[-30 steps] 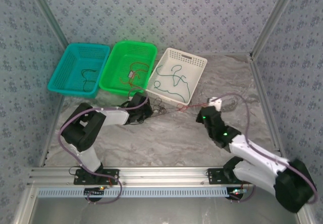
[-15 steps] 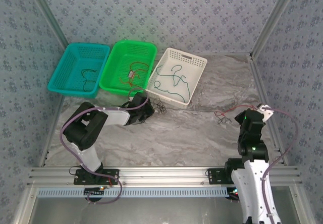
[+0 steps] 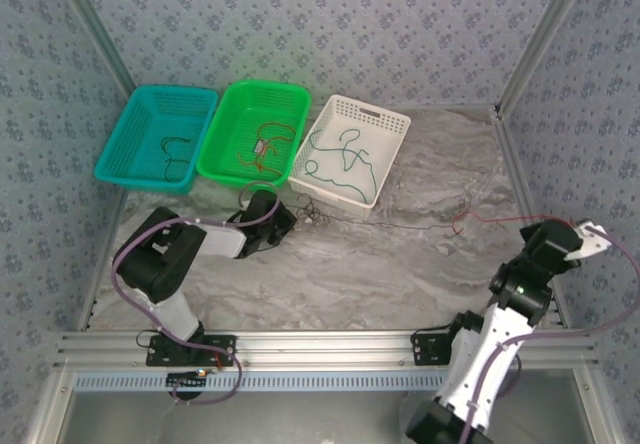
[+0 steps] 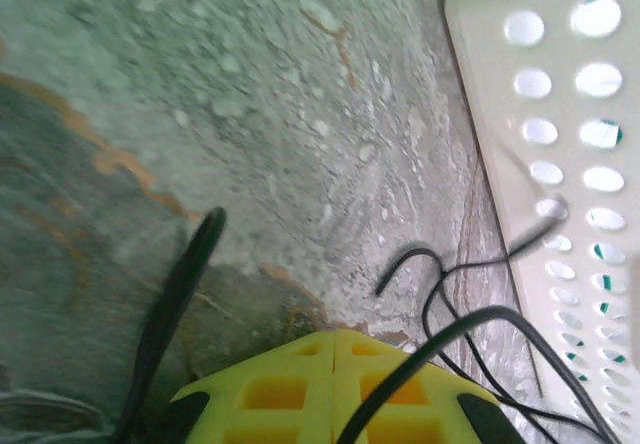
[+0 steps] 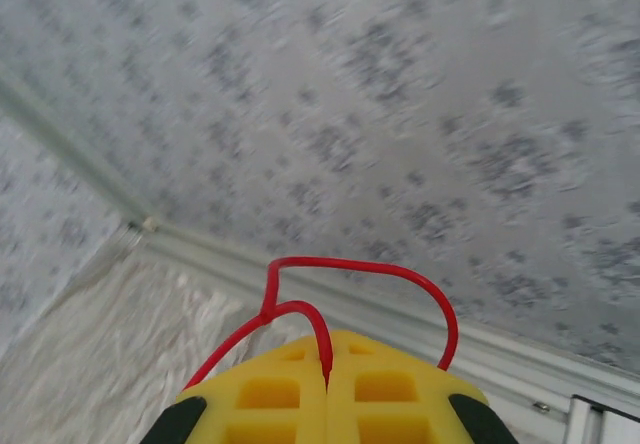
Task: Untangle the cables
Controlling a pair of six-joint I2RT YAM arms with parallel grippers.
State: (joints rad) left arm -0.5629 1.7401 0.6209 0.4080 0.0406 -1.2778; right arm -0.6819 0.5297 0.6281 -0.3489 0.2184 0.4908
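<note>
Right tool (image 5: 327,349) rightward — marbled table (image 3: 400,264), patterned walls (image 3: 330,24)

We record even, diffuse light from above and faint shadows on the counter (image 3: 380,264); both wrist views look soft, near parts unfocused.

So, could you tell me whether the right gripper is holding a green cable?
No, the right gripper is shut on a red cable looping out of it.
</note>
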